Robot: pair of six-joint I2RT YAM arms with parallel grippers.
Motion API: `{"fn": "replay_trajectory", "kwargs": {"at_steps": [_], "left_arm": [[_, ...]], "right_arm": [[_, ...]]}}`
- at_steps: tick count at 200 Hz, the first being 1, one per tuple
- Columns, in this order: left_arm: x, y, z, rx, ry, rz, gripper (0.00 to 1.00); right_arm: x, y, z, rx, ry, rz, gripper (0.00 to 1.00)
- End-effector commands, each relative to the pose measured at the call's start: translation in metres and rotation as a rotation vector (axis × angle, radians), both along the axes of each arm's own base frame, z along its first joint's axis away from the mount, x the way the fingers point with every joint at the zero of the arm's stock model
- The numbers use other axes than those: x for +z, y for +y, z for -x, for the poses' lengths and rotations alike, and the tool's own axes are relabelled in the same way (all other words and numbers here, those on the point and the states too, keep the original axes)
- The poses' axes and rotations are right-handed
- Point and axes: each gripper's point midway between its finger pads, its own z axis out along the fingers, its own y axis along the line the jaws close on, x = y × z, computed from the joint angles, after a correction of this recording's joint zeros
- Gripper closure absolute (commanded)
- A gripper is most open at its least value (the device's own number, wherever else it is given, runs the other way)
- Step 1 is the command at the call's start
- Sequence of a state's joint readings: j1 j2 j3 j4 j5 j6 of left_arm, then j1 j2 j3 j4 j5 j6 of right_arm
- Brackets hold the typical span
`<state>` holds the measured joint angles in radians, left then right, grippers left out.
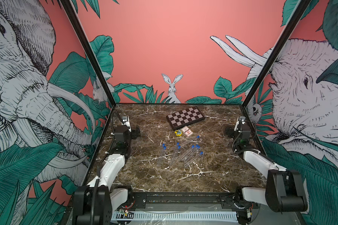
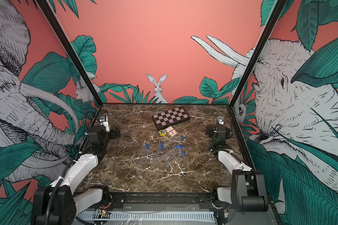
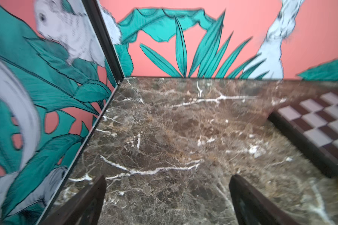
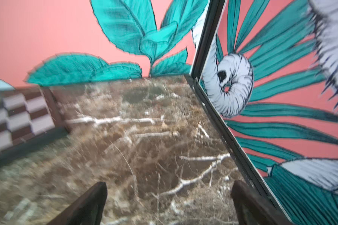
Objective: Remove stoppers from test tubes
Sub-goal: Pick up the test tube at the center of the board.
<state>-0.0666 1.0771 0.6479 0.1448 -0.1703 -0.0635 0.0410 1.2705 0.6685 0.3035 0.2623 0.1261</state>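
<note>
Left gripper (image 1: 136, 133) and right gripper (image 1: 228, 132) are standing open, flanking test tubes (image 1: 187, 153) lying centrally, stoppers (image 1: 193, 146) pointing toward the surface's (image 1: 154, 179) far edge.

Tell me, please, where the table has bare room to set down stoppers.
Free: the wide near strip of marble before the test tubes, and either side of them. Crowded: the tubes, then yellow object, card box and chessboard behind.

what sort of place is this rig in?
Probably a staged robot data-collection booth: jungle-mural panels wall in a marble-look tabletop, two arms mount at its front edge, and a chessboard lies near the test tubes.
</note>
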Motion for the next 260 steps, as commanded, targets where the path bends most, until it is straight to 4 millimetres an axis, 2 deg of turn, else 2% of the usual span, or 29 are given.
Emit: {"fn": "replay_trajectory", "kwargs": {"at_steps": [1, 23, 43, 67, 84, 122, 184, 212, 260], "left_arm": [[-0.023, -0.007, 0.032, 0.041, 0.245, 0.081, 0.01], [-0.022, -0.053, 0.032, -0.106, 0.358, 0.034, 0.01], [-0.046, -0.089, 0.036, -0.227, 0.546, -0.039, 0.00], [-0.082, -0.114, 0.051, -0.312, 0.739, -0.157, 0.00], [-0.099, -0.118, 0.066, -0.311, 0.820, -0.270, 0.01], [-0.120, -0.126, 0.086, -0.331, 0.891, -0.279, 0.02], [-0.143, -0.148, 0.094, -0.376, 0.937, -0.315, 0.15], [-0.150, -0.153, 0.093, -0.375, 0.940, -0.304, 0.18], [-0.158, -0.161, 0.093, -0.383, 0.950, -0.304, 0.26]], "right_arm": [[-0.024, 0.021, 0.019, 0.061, 0.214, -0.117, 0.01], [-0.029, 0.058, 0.031, 0.187, 0.304, -0.221, 0.01], [-0.041, 0.093, 0.049, 0.295, 0.398, -0.290, 0.01], [-0.048, 0.130, 0.077, 0.414, 0.475, -0.326, 0.01], [-0.052, 0.145, 0.097, 0.465, 0.509, -0.347, 0.01], [-0.054, 0.172, 0.125, 0.567, 0.527, -0.373, 0.01], [-0.048, 0.218, 0.129, 0.717, 0.468, -0.438, 0.05], [-0.046, 0.228, 0.130, 0.738, 0.465, -0.421, 0.10], [-0.046, 0.231, 0.133, 0.736, 0.472, -0.399, 0.10]]}}
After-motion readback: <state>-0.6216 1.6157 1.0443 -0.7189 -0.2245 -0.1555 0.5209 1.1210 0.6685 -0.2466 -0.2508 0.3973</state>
